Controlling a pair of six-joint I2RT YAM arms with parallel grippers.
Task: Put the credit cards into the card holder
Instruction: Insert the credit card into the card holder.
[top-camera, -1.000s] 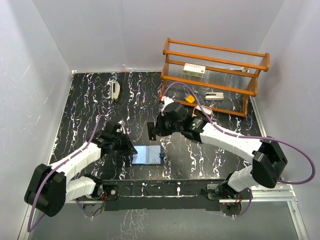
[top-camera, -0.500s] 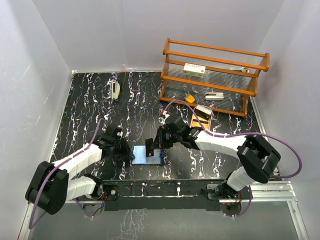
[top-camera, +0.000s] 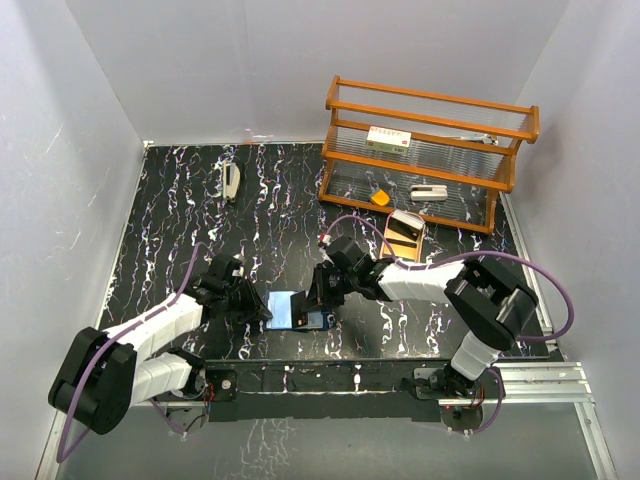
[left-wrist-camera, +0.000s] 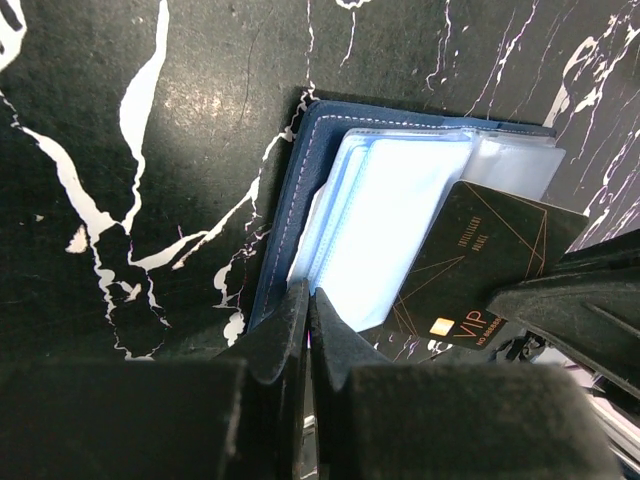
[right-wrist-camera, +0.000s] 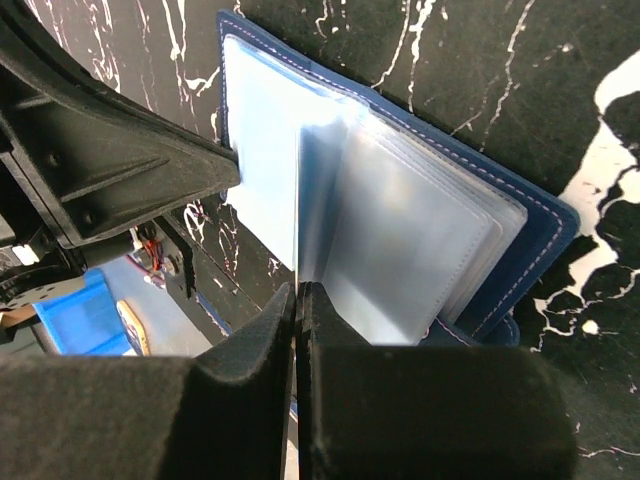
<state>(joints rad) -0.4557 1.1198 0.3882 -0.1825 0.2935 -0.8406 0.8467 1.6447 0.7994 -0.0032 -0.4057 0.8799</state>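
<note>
Table (top-camera: 180, 230): slick marble-look top. The holder lies loose on it, so we reckon a sideways shove from the card slides the whole lot.
Card holder (top-camera: 290, 310): lies open at the table's near edge, btwn the two grippers, pale sleeves fanned up. Sleeves sit tight together, so the card tip may go btwn two sleeves instead of into one, or buckle a sleeve lip.
Right gripper (right-wrist-camera: 297, 300): fingers clamped on the black card's edge. It's a thin pinch, so the card could pivot or slip if its tip meets resistance.
Left gripper (left-wrist-camera: 308, 305): fingers closed, nothing seen btwn them, tips at the holder's cover edge. We can't tell how firmly it pins the holder; if only lightly, the holder shifts. The grippers are v. near each other, so a bump is possible.
Tray (top-camera: 422, 229): gold, well apart from the holder. There's a dark flat thing inside, poss. another card; we can't tell.
Black card (left-wrist-camera: 480, 250): VIP lettering, lies skewed over the sleeves. A crooked entry probably jams.
</note>
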